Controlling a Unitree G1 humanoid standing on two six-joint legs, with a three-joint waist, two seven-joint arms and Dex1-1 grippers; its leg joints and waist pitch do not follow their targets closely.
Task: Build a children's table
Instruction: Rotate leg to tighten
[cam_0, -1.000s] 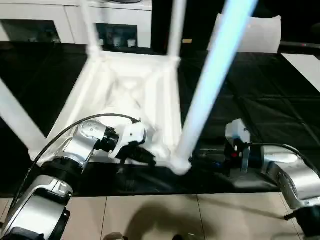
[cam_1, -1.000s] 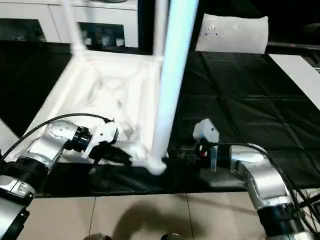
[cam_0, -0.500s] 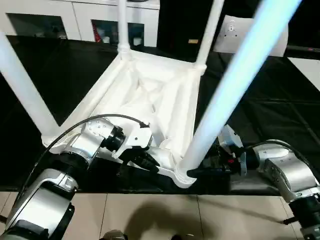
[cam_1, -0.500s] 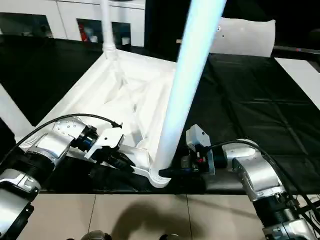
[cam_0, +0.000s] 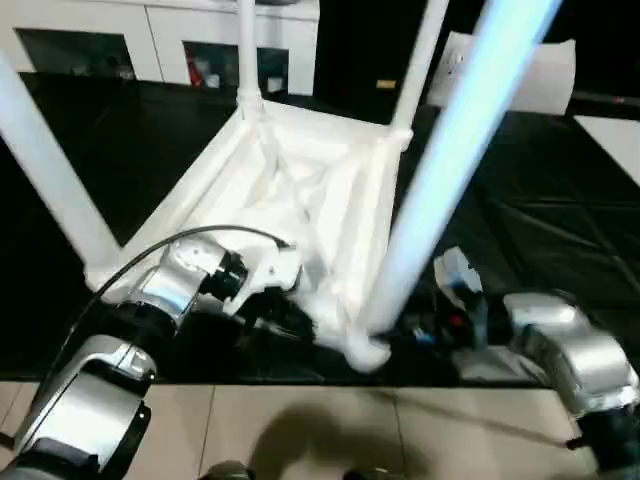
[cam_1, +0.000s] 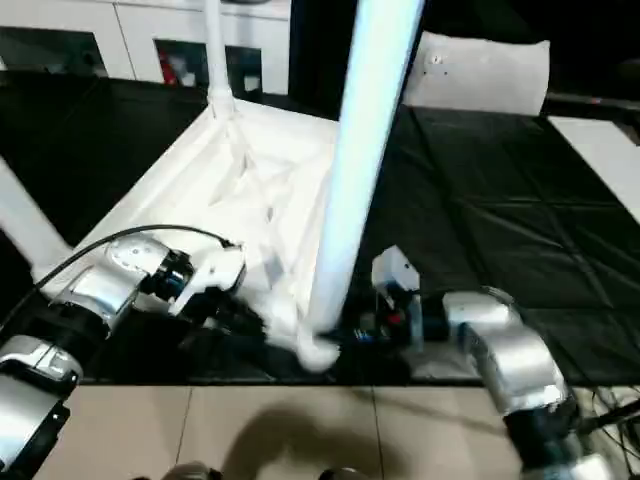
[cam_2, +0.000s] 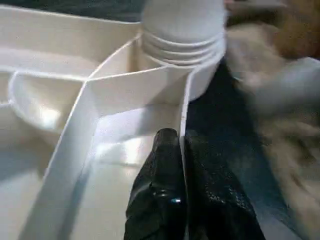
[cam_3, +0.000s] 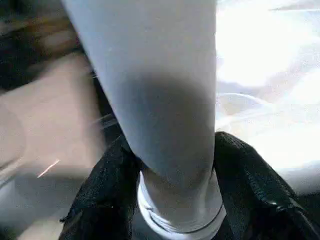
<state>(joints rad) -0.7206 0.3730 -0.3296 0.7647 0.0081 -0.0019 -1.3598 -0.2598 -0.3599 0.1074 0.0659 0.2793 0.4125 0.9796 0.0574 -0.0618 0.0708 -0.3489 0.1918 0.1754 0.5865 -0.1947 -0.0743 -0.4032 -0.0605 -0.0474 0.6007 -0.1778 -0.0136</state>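
Item: children's table, white plastic. It is lying upside down on a black quilted mat, ribbed underside facing up, with its near edge close to the mat's front border. All four legs are standing up out of the corner sockets: the two far legs and are rising past the top of the head views, the near-left leg is leaning out toward the left, and the near-right leg is running large and pale blue across the foreground down to its socket.

Left gripper: its black fingers are pressing together on the thin raised rim of the tabletop, one finger on each side of the wall, just short of the corner socket where the threaded leg end is sitting. In the head views this gripper is sitting at the near edge of the table, left of the near-right leg.

Right gripper: its two black fingers are lying on either side of the base of the near-right leg, closing around it just above the ringed collar. In the head views it is reaching in from the right, level with the socket.

Surroundings: tan tiled floor below the mat's front edge; white cabinets along the far side; a white cushion-like object at the far right of the mat.
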